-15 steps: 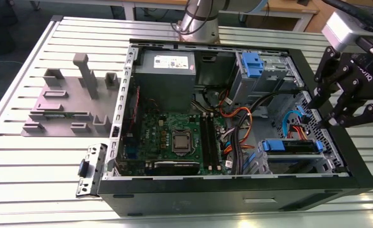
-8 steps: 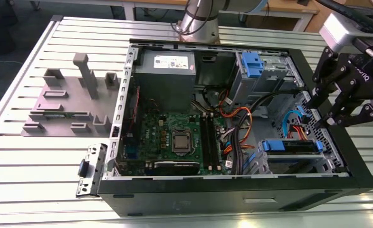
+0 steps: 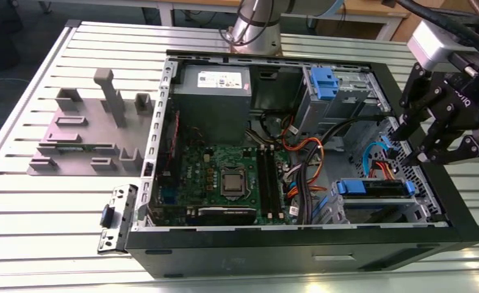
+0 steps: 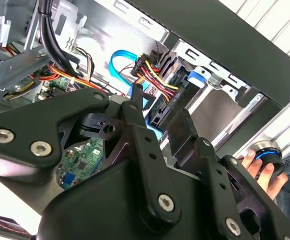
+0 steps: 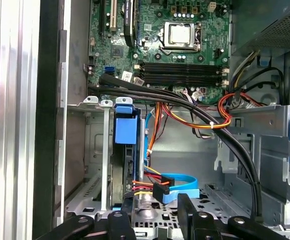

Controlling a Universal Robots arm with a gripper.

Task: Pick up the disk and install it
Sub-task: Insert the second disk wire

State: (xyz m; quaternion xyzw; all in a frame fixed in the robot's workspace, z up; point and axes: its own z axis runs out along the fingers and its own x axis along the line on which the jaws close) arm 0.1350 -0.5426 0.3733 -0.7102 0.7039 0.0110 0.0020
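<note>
Slatted aluminium worktop [image 3: 27,201] carries an open black desktop computer case [image 3: 304,256], lying on its side, reaching from the worktop's middle to its exterior view's right edge. Grey fixture block with upright posts [image 3: 85,131] sits on the worktop beside the case, toward the exterior view's left. Inside the case: grey box-shaped power supply [image 3: 215,91] at the far wall, green motherboard [image 3: 223,174] in the middle. The disk, a flat drive in a blue plastic bracket [image 3: 375,187], already sits in the grey metal drive cage [image 3: 385,210] at the case's near corner on the exterior view's right, cables hanging loose beside it, not plugged in. Black gripper [image 3: 434,137] hangs above that corner, holding nothing; jaws appear spread, apart from the disk. A person's hand [image 4: 259,164] rests on a round knob outside the case.
</note>
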